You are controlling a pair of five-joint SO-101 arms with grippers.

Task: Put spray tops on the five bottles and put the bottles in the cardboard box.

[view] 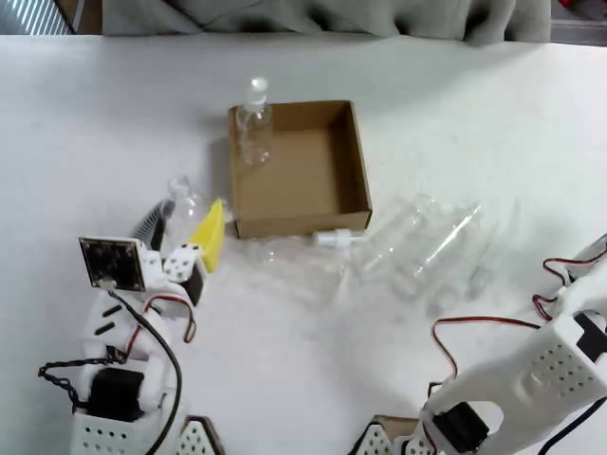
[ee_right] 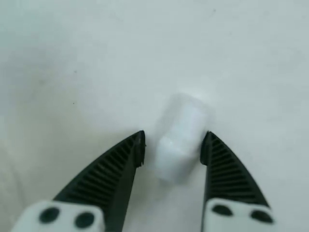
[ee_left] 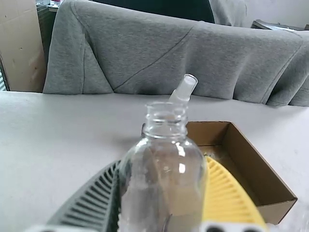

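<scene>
While my left gripper (ee_left: 161, 166) pinches a clear bottle (ee_left: 161, 193) around its body, the grey finger (ee_left: 91, 203) presses one side and the yellow finger (ee_left: 224, 193) the other. Between them the bottle stands upright, its threaded neck open above my fingertips. Just beyond this gripper, off toward the yellow finger's side, sits the cardboard box (ee_left: 251, 169), open at the top. Inside it, at a far corner from my gripper, a capped bottle (view: 254, 128) stands upright with its sprayer fitted; that sprayer peeks out right behind the neck I hold. Farther past the box, a grey cloth (ee_left: 169, 53) hangs along the table's far edge.

My right gripper (ee_right: 172, 142) is spread, its two black fingers (ee_right: 116, 174) pointing down at the white table (ee_right: 72, 58). Between the tips lies a small white spray top (ee_right: 186, 125), blurred. One finger shows a thin gap beside it, and whether the other touches it I cannot tell.

On the far side of the box from my left gripper, several loose bottles (view: 408, 237) lie on their sides, close together. A loose spray top (view: 337, 239) lies just outside the box wall, between those bottles and my left gripper.
</scene>
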